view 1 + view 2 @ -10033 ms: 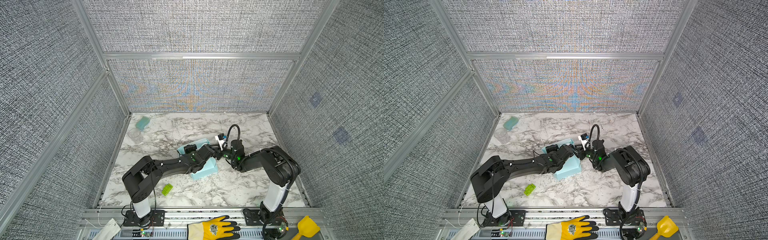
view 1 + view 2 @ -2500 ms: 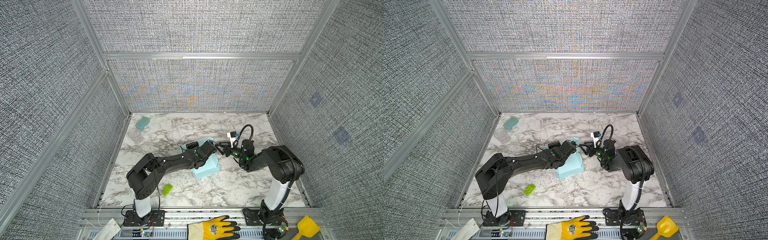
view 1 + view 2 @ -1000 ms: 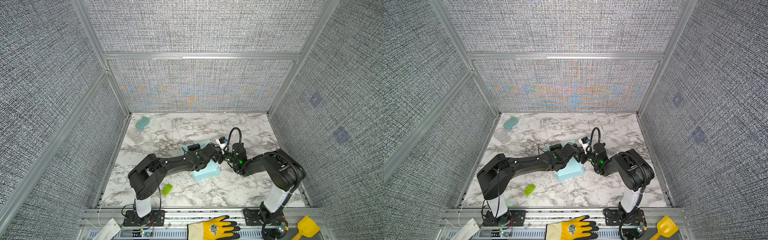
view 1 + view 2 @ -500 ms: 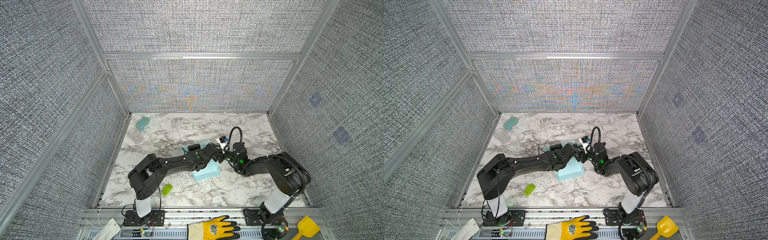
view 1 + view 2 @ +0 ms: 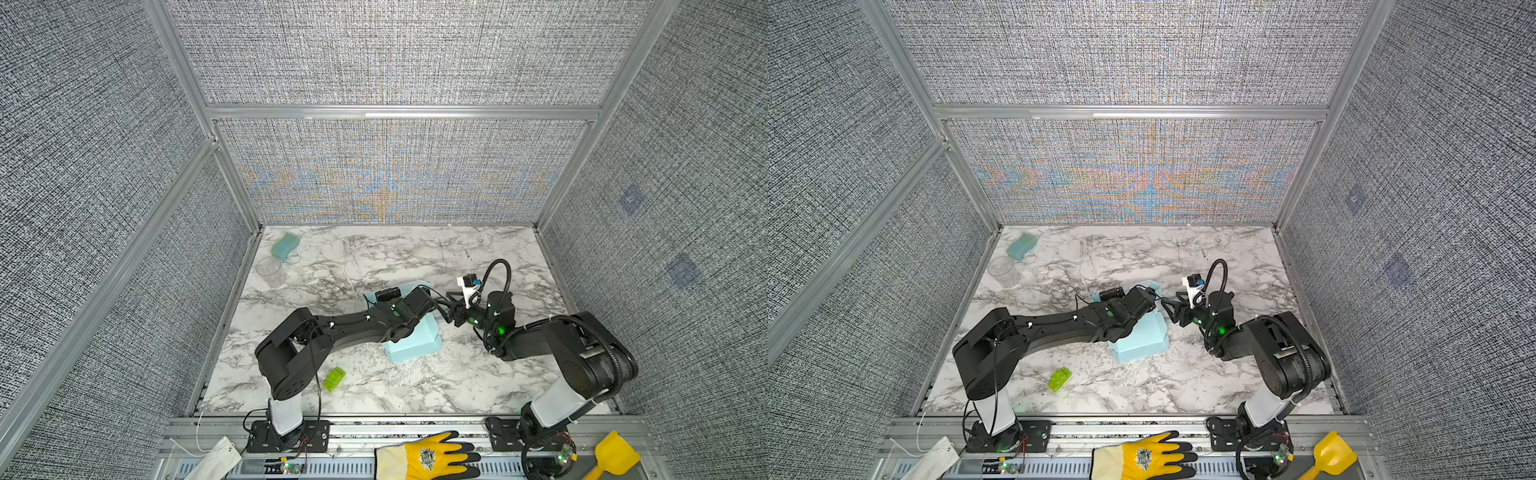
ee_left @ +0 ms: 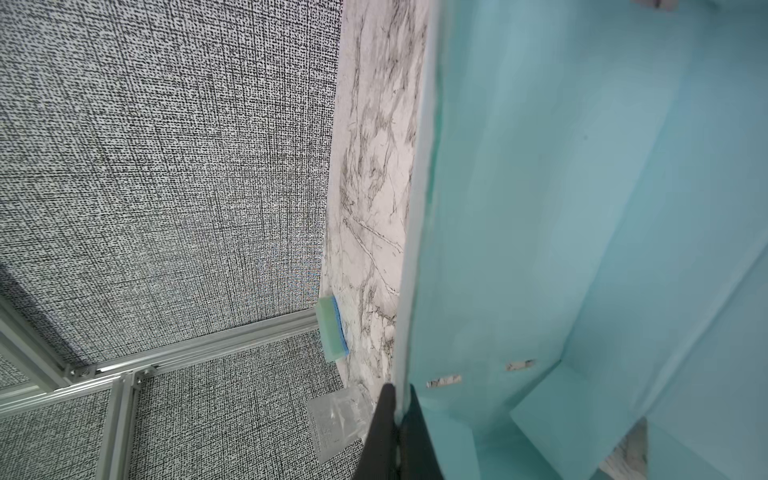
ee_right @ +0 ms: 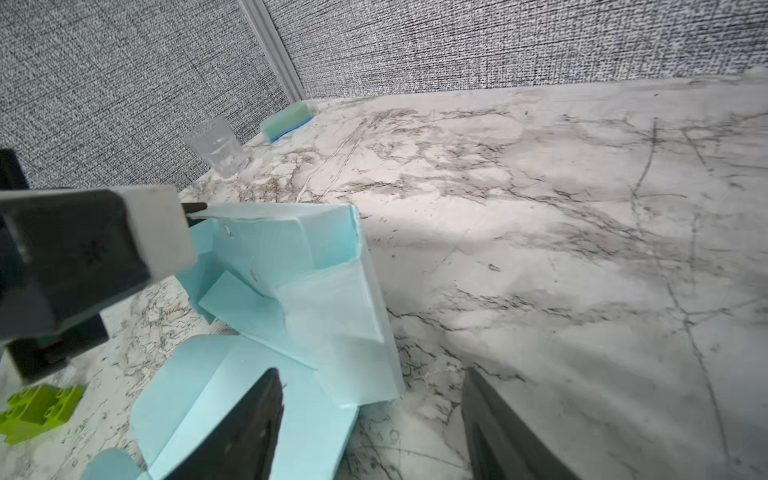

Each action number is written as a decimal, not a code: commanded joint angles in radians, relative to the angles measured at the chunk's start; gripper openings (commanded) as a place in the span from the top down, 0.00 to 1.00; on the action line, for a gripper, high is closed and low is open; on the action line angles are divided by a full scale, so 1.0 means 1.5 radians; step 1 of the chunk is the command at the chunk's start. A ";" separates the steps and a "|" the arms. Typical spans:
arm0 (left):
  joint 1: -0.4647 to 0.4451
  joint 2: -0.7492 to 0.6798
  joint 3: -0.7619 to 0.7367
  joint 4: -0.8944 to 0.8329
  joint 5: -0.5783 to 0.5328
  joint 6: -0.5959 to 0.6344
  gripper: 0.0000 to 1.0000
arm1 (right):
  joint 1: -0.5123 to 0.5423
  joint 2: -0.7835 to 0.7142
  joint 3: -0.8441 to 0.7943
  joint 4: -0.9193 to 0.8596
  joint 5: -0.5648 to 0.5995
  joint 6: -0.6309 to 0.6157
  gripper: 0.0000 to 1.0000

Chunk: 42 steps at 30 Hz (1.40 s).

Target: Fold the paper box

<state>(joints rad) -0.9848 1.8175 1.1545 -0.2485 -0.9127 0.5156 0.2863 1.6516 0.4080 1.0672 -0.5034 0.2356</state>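
Beside the paper box [image 5: 415,347], right pincer [image 7: 370,374] back, open

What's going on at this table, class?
Two robot arms are folding a pale blue paper box on the table. The left gripper is shut on the top edge of one raised wall, pinching it. The right gripper is open at a corner of the box and grips nothing. The box is only partly formed: some walls stand up, while other flaps lie flat.
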 commanded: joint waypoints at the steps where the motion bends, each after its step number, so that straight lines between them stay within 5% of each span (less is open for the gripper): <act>1: 0.001 -0.006 0.000 0.012 0.004 -0.015 1.00 | -0.010 0.002 0.004 0.052 -0.009 0.028 0.32; 19: 0.000 -0.008 0.002 0.011 0.006 -0.014 1.00 | 0.002 0.122 0.107 0.015 -0.119 0.025 0.55; 42: -0.001 -0.013 0.002 0.009 0.008 -0.014 1.00 | 0.077 0.081 0.131 -0.094 0.020 -0.080 0.58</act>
<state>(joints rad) -0.9859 1.8080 1.1545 -0.2543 -0.9085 0.5117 0.3981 1.7851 0.6106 0.9215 -0.5411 0.1425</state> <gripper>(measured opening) 0.057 0.421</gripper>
